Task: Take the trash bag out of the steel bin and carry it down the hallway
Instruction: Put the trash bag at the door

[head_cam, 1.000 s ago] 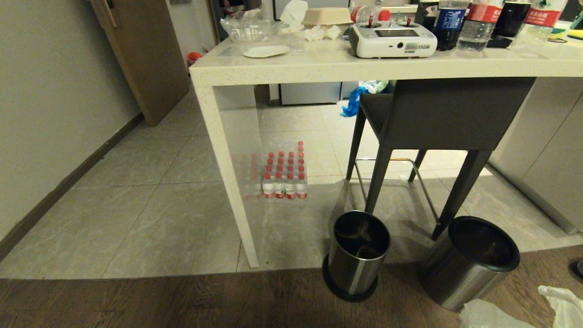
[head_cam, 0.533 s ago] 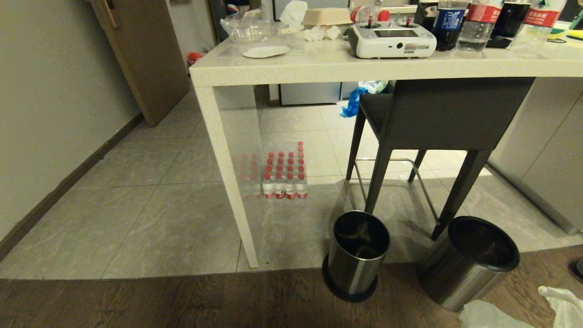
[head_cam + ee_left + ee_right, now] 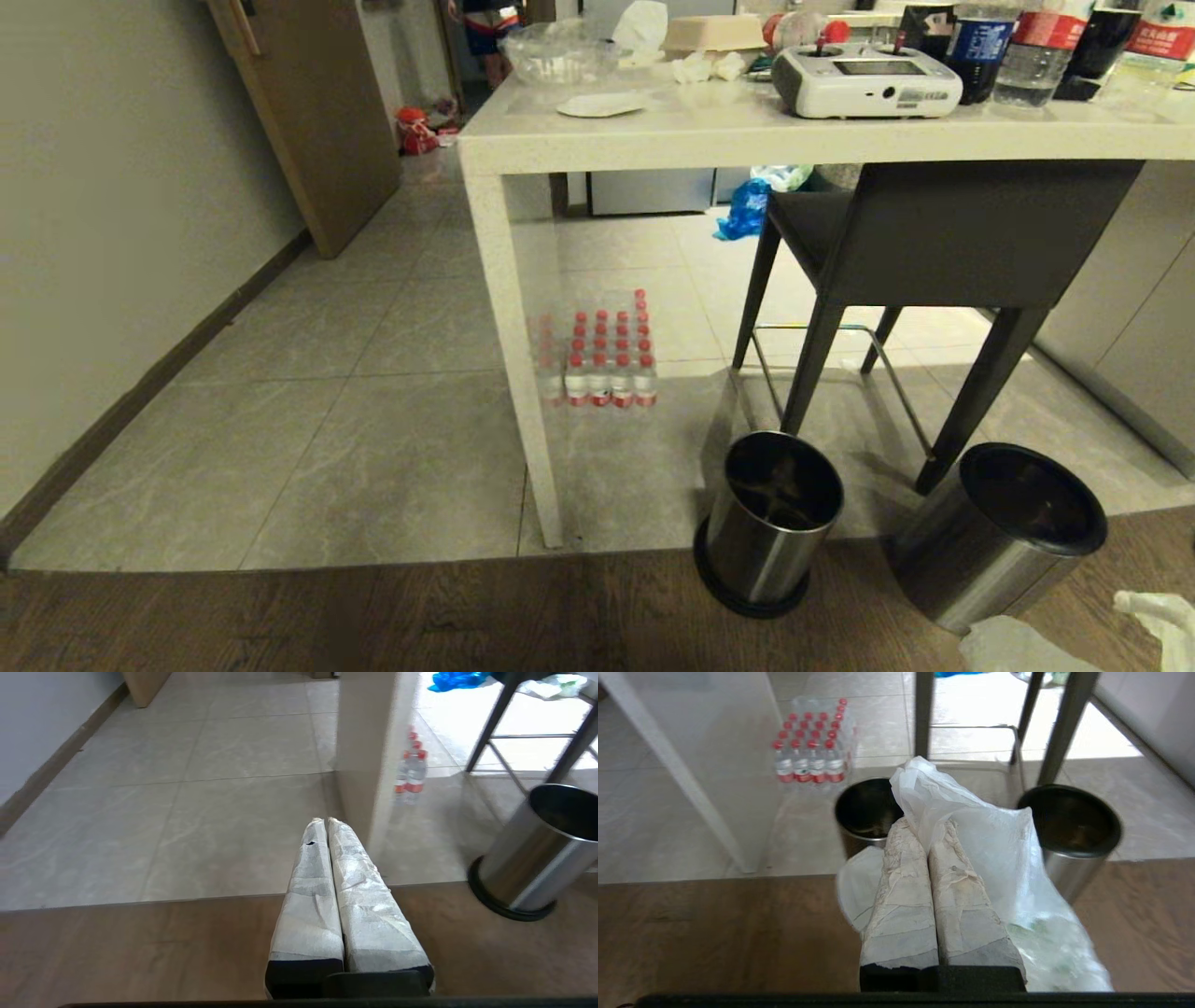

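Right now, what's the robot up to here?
The right gripper is shut on the trash bag, which hangs clear of the steel bin with the black rim. A second steel bin stands beside it by the table. The left gripper is shut and empty over the floor. Carrying the bag down the hallway remains.

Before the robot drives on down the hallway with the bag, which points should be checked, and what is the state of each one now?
1. Bag gripped: ok. The right gripper is shut on the trash bag.
2. Bag out of the bin: ok. The steel bin with the black rim shows only a dark inside.
3. Bag clear of the floor: cannot tell; its lower part runs out of the right wrist view.
4. Left gripper free: ok, shut and holding nothing.
5. Way along the hallway: ok, bare tiles left of the table leg.
6. Far end: not ok, a person stands beyond the door.
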### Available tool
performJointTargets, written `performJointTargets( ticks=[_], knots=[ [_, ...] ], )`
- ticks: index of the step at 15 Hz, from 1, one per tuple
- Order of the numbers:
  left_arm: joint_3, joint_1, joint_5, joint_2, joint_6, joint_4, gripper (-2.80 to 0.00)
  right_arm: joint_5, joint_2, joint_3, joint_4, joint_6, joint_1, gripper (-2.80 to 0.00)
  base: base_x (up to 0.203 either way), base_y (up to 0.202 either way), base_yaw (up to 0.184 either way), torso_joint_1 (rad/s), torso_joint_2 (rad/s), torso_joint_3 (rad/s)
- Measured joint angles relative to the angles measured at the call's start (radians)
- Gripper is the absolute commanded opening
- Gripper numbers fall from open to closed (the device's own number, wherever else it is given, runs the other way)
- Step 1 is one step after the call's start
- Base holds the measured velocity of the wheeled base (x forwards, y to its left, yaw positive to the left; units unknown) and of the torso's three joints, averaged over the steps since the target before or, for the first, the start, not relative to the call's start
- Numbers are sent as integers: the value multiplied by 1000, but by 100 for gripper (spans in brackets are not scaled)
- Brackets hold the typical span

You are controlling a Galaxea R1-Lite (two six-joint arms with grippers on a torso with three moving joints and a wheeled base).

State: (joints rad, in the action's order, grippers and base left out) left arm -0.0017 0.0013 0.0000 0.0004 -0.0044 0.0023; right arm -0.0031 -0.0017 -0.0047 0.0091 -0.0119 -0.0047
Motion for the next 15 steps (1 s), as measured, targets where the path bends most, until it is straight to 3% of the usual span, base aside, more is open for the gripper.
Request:
performJointTargets(
  ticks=[15],
  knots=[
    [0, -1, 0, 0, -1, -1, -280, 0, 0, 0, 0, 0, 0, -280, 0, 192, 1, 3, 2, 3]
  ],
)
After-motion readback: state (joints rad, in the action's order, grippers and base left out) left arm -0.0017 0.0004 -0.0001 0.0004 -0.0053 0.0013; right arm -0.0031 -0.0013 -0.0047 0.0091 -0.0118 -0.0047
